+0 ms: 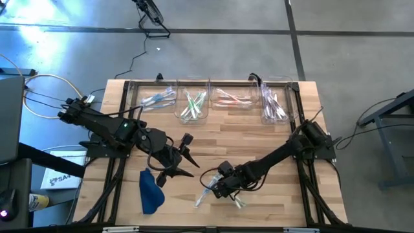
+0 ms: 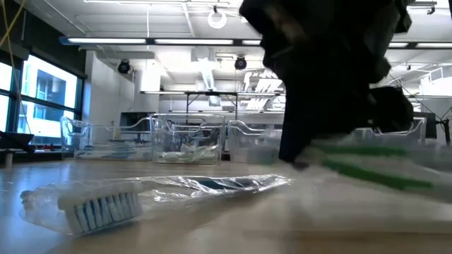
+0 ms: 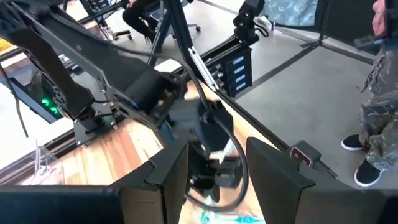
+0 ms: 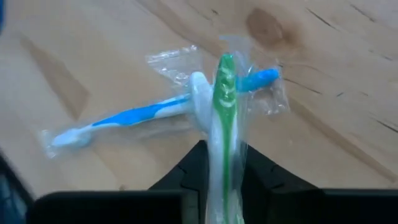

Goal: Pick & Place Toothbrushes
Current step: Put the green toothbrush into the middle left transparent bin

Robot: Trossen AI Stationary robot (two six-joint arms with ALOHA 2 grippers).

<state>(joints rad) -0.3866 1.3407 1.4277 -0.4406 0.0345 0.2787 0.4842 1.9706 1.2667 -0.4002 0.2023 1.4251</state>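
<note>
- Right wrist view is giving you the clearest read: your right claw (image 4: 222, 180) is closing on a green toothbrush (image 4: 225, 118) in its clear wrapper, with the handle running straight between the two fingers. You are pinching it along its length, most likely so it hangs in line with the claw and drops neatly into a bin.
- You are holding that green toothbrush directly over a blue toothbrush (image 4: 134, 116), which is lying flat on the table (image 4: 348, 124) and crossing under it. Whether the two wrappers are touching, you cannot tell.
- High view is placing the right claw (image 1: 220, 181) near the front of the table, well apart from the row of clear bins (image 1: 194, 103) along the far edge. The bins are already holding sorted toothbrushes, apparently one colour to each.
- Your left claw (image 1: 181, 158) is waiting between the bins and the front edge, beside the dark blue cloth (image 1: 150, 191). Left wrist view is showing its fingers (image 3: 168, 174) standing apart with nothing between them.
- Low view is showing the blue toothbrush (image 2: 141, 197) resting on the table in its wrapper, bristles toward the camera, with the green one blurred beside it.
- Judging from this, you are at the pick-up step; the carry to the green bin is not yet done.
</note>
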